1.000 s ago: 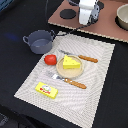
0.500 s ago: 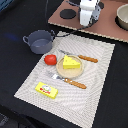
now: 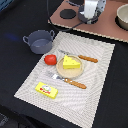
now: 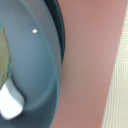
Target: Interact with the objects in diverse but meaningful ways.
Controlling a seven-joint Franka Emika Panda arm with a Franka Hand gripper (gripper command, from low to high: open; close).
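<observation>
Fingers (image 3: 90, 19) low over a dark round dish (image 3: 86, 17) on the brown board (image 3: 100, 22), spread impossible to tell.

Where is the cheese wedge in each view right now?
Exterior view: the cheese wedge sits on the tan plate, mid-placemat.
Wrist view: not in it.
Shared landmark: the reddish-brown board, at the top of the exterior view and across much of the wrist view.
</observation>
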